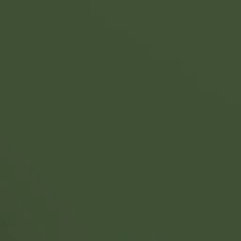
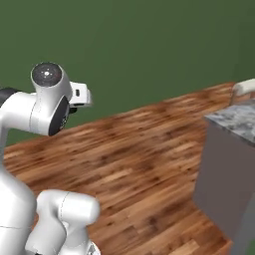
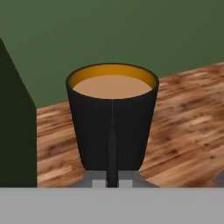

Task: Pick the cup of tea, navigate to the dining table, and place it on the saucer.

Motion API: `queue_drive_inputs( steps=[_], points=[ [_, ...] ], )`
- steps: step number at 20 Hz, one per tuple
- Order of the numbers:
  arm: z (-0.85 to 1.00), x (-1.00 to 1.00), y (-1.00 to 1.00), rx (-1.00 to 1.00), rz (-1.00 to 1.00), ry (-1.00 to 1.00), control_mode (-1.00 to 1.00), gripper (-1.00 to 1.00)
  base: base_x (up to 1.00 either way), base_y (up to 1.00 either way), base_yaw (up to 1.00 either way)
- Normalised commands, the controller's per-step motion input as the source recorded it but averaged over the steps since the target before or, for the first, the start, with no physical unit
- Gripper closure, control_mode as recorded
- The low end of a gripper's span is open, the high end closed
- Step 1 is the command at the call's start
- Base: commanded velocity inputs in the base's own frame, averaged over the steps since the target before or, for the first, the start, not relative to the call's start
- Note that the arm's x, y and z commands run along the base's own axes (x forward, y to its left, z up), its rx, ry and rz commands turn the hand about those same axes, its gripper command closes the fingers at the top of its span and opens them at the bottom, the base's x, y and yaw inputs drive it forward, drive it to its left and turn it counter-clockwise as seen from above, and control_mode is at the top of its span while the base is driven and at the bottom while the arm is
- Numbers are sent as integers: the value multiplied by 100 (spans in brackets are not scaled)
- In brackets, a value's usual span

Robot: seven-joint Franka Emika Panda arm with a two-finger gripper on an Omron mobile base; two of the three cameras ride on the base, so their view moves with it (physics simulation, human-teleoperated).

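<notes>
Hand view: our tool (image 3: 112, 183) was clenched on the handle of the mug (image 3: 112, 122), which stood upright right in front of the camera, its black wall rising from between the fingertips and the brown tea level just below an orange-lined rim. Its long axis ran straight up, handle edge-on toward us. Behind it lay a wooden floor (image 3: 188, 113) and a green wall (image 3: 109, 30). In the right base view, our white arm (image 2: 47, 107) was folded up at the left, and the bench (image 2: 234, 149), marbled on top with plain grey sides, stood at the right edge, well apart from the arm across open floor. We judged the bench lay ahead and to our right. We could not make out the saucer on its top.
</notes>
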Motion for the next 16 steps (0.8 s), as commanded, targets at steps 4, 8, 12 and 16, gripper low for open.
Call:
queue_drive_inputs(
  steps=[4, 8, 12, 16],
  points=[
    [0, 0, 0, 0, 0, 0, 100, 100, 100, 100, -49],
    [0, 0, 0, 0, 0, 0, 100, 100, 100, 98, -49],
    [0, 0, 0, 0, 0, 0, 100, 100, 100, 97, -49],
    [0, 0, 0, 0, 0, 0, 100, 100, 100, 94, -48]
  ],
)
